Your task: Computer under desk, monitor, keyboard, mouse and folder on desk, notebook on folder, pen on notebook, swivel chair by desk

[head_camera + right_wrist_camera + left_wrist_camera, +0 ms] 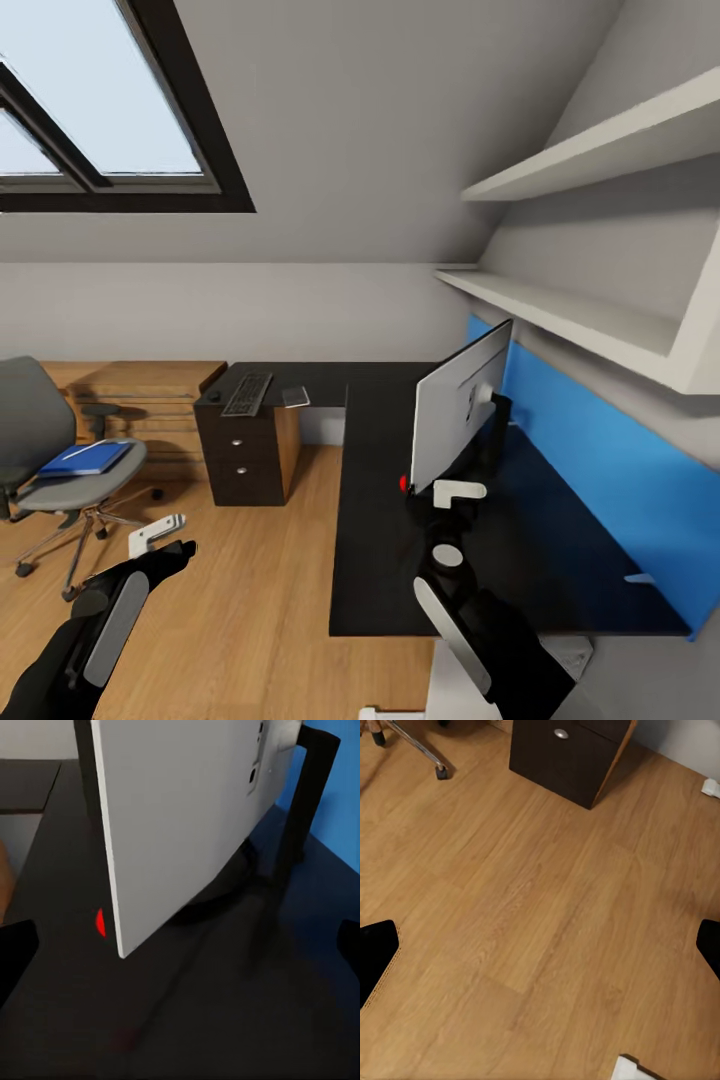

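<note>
1. L-shaped black desk (380, 560) along the blue wall panel (600, 470), one wing running toward the far wall.
2. Monitor (458, 405) upright on the desk, white back facing the camera, black stand (304, 802) on the panel side. Small red object (404, 483) just beside the monitor's lower corner, partly hidden; identity cannot be told.
3. Right gripper (452, 497) over the desk, near the monitor's lower corner, not touching it. In the right wrist view, dark fingertips (15, 952) at both picture edges, set wide apart, nothing between them; monitor back (180, 817) straight ahead.
4. Keyboard (247, 394) on the far wing of the desk, above the drawer unit (240, 455). Small grey flat item (295, 397) just beside the keyboard, too small to identify; possibly the notebook.
5. Swivel chair (60, 470) on the wooden floor (250, 600), well apart from the desk. Blue folder (85, 458) flat on the seat, a thin pale item lying on top, too small to identify.
6. Left gripper (160, 535) high over the floor, between chair and desk. In the left wrist view, fingertips (376, 956) spread wide, empty; floor planks, drawer unit (566, 757) and a chair caster (440, 771) beyond.
7. White shelves (590, 150) above the desk; skylight (100, 100) in the sloped ceiling.
</note>
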Controlling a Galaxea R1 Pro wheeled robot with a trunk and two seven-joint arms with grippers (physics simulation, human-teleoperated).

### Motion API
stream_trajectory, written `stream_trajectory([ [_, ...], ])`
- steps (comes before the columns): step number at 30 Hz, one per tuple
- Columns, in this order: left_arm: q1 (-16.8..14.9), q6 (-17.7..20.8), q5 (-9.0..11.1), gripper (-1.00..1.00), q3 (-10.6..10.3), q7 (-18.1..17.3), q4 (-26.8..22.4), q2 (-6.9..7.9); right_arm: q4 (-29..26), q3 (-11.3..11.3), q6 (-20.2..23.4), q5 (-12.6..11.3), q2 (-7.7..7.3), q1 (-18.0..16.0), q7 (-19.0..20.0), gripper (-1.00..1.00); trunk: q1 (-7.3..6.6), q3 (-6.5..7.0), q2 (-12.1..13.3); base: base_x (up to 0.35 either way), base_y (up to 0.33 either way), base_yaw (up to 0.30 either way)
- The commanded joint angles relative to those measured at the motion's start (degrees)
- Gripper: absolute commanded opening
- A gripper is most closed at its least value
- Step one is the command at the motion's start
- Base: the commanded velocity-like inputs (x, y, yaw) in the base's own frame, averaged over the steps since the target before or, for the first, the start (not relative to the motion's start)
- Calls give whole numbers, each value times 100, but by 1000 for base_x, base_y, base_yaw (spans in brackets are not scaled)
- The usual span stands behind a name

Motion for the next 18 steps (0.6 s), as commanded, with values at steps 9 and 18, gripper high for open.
stream_trajectory([
  [9,-3,15,61,100,-4,47,-7,2,-1,29,-224,223,-7,41,-45,100,1,-9,-7,58,312,0],
  [18,-3,15,61,100,-8,47,-3,1,123,23,-1012,912,9,74,-346,100,1,-9,-7,172,138,0],
])
